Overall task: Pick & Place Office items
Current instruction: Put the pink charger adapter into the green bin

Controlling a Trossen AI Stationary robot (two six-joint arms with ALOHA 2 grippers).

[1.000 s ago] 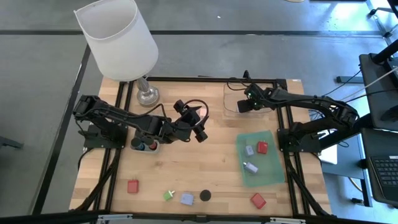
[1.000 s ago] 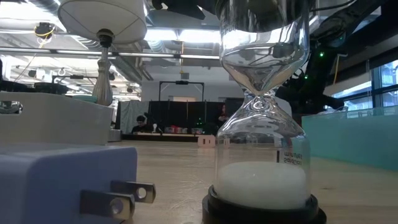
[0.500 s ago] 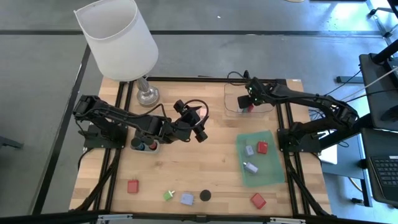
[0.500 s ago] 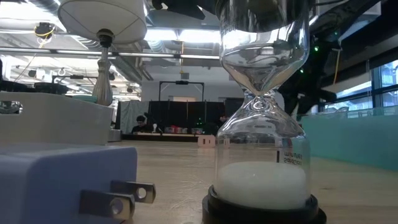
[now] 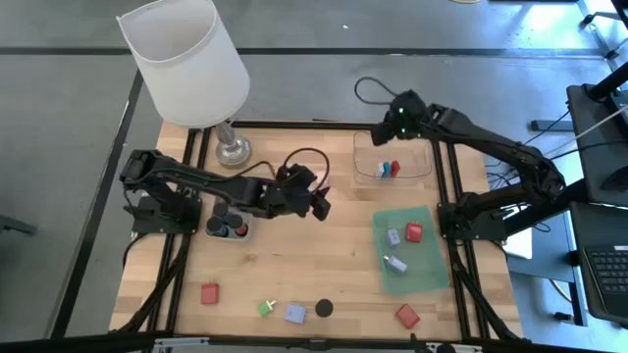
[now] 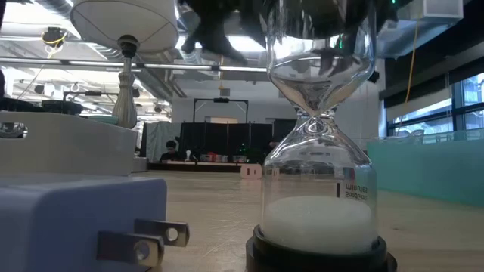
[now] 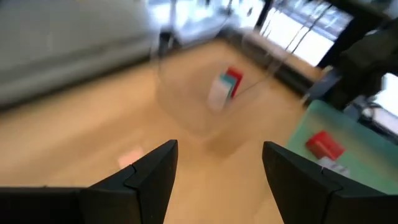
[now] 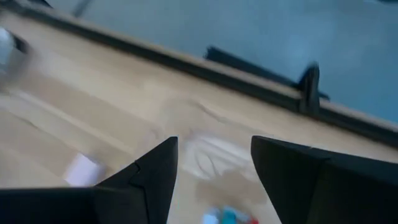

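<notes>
My right gripper (image 5: 394,127) (image 8: 214,163) is open and hangs above the far edge of the clear tray (image 5: 417,162). A red piece and a blue piece (image 5: 389,169) lie in that tray. My left gripper (image 5: 321,207) (image 7: 221,167) is open over bare wood at the table's middle, pointing toward the clear tray (image 7: 186,93). The green tray (image 5: 427,275) holds a lilac block (image 5: 393,236), a red block (image 5: 414,232) and a grey piece (image 5: 395,263). Along the near edge lie two red blocks (image 5: 210,293) (image 5: 407,316), a green bit (image 5: 266,308), a lilac block (image 5: 294,313) and a black cap (image 5: 324,308).
The white-shaded lamp (image 5: 186,64) stands at the far left corner on its metal foot (image 5: 233,152). A small tray with dark round caps (image 5: 228,226) sits under my left arm. In the low view an hourglass (image 6: 318,151) and a lilac plug block (image 6: 76,219) fill the foreground.
My right gripper has risen out of the clear tray and drawn back toward the far edge, leaving the red and blue pieces lying in the tray. My left gripper has turned at the wrist and shifted slightly over the table's middle.
</notes>
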